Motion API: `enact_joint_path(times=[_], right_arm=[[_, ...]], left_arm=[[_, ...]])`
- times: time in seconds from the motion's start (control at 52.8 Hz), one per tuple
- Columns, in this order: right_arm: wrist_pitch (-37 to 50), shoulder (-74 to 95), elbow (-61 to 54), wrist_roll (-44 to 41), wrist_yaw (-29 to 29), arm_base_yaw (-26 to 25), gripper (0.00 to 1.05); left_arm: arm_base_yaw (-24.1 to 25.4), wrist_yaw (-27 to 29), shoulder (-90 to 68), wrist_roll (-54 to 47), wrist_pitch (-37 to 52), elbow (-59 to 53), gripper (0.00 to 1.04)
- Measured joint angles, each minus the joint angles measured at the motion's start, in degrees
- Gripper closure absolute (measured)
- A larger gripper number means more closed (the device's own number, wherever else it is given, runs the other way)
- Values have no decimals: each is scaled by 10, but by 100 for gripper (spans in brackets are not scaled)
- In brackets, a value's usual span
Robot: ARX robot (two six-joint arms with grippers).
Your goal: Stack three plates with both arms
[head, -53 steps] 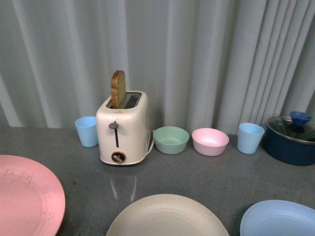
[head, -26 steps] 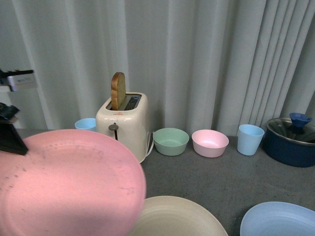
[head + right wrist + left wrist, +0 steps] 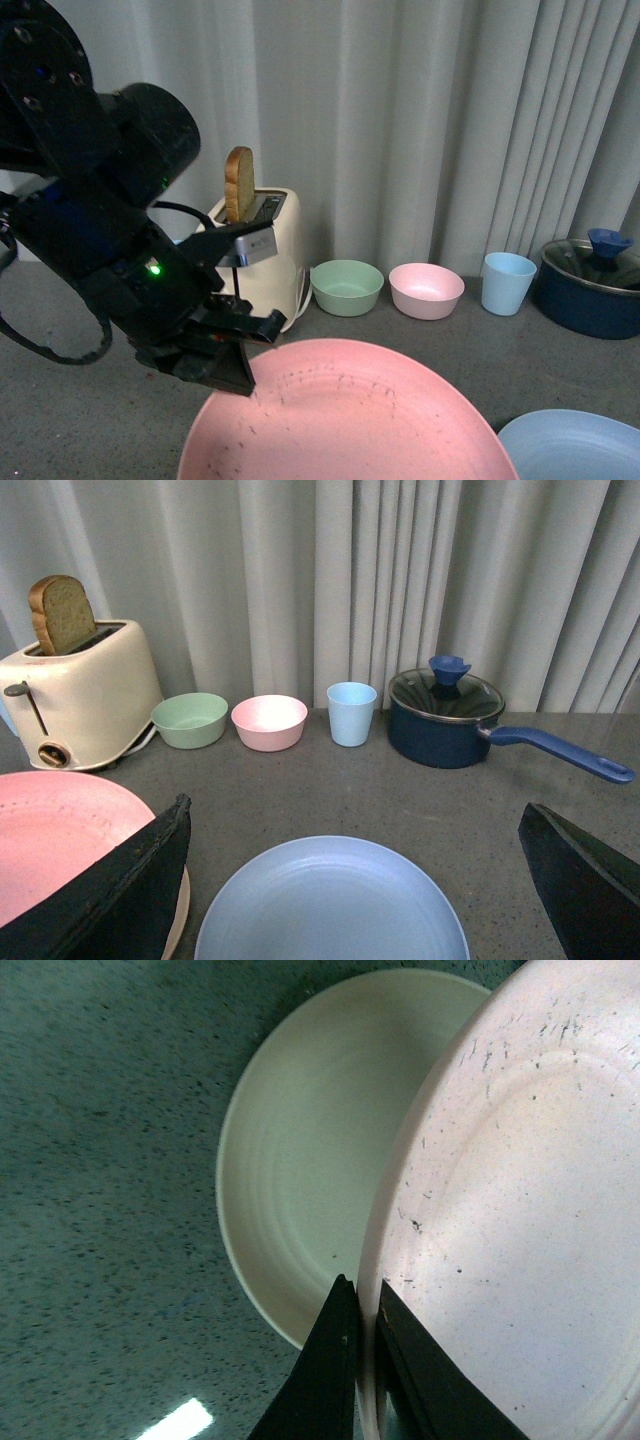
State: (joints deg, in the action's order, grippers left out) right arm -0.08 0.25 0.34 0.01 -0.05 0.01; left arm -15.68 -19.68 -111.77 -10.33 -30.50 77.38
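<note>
My left gripper [image 3: 235, 372] is shut on the rim of the pink speckled plate [image 3: 345, 425] and holds it above the table at front centre. In the left wrist view the fingers [image 3: 340, 1360] pinch the pink plate's [image 3: 510, 1210] edge, with the beige-cream plate [image 3: 300, 1180] lying on the table below, partly covered by it. The light blue plate [image 3: 570, 445] lies at front right. In the right wrist view it [image 3: 330, 905] sits between the wide-open fingers of my right gripper [image 3: 355, 880]; the pink plate [image 3: 60, 830] shows beside it. The right arm is out of the front view.
A cream toaster [image 3: 268, 262] with a bread slice stands at the back. To its right along the curtain are a green bowl [image 3: 347, 285], a pink bowl [image 3: 427, 289], a light blue cup [image 3: 503, 282] and a dark blue lidded pot [image 3: 592, 285].
My left arm has come into the front view, carrying the pink plate from the left side to front centre, where it now hides the beige-cream plate.
</note>
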Motion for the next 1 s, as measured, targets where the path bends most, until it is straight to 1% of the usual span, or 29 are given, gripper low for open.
enact_joint_path(times=[0.057, 0.209, 0.417, 0.834, 1.005], right_arm=[[0, 0, 0, 0, 0, 0, 7], [0, 0, 0, 0, 0, 0, 7], [0, 0, 0, 0, 0, 0, 7], [0, 0, 0, 0, 0, 0, 7], [0, 0, 0, 0, 0, 0, 7]], left_arm=[[-9, 5, -23, 10, 6, 12, 101], [-10, 26, -59, 29, 24, 43, 101], [-6, 30, -87, 35, 38, 64, 101], [33, 41, -101, 15, 47, 66, 101], [38, 38, -101, 13, 48, 52, 101]])
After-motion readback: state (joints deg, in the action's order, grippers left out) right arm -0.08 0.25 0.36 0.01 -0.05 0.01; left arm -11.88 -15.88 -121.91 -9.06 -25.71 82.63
